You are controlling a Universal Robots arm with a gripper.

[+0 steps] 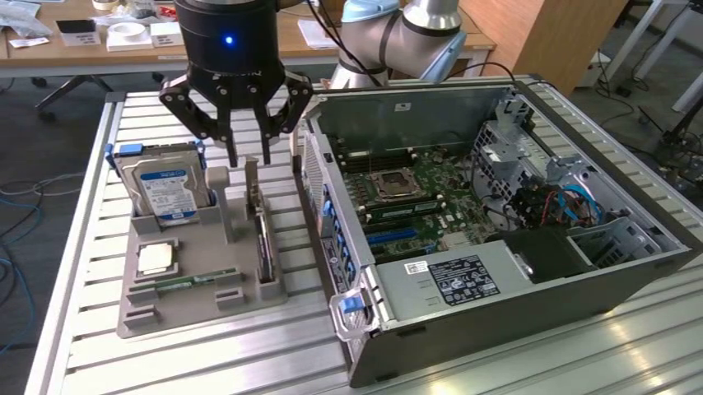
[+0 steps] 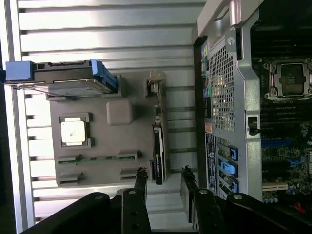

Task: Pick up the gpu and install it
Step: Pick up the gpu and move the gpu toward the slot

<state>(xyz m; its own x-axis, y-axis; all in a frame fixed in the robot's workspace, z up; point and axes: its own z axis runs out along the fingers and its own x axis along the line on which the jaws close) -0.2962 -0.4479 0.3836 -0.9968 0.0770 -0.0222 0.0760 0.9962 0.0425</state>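
Computer case (image 1: 495,329) is lying open; gpu (image 1: 262,243) is standing edgewise in the tray (image 1: 165,317) beside it. Gripper (image 1: 258,156) is hovering above the gpu, fingers spread; pickup is pending, likely requiring a straddling descent.

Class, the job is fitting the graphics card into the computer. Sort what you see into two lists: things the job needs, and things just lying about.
Needed: graphics card standing on edge in the grey holder; open end effector over the holder; opened computer case with its motherboard.
Lying about: hard drive; processor chip; memory stick; all in the same holder.
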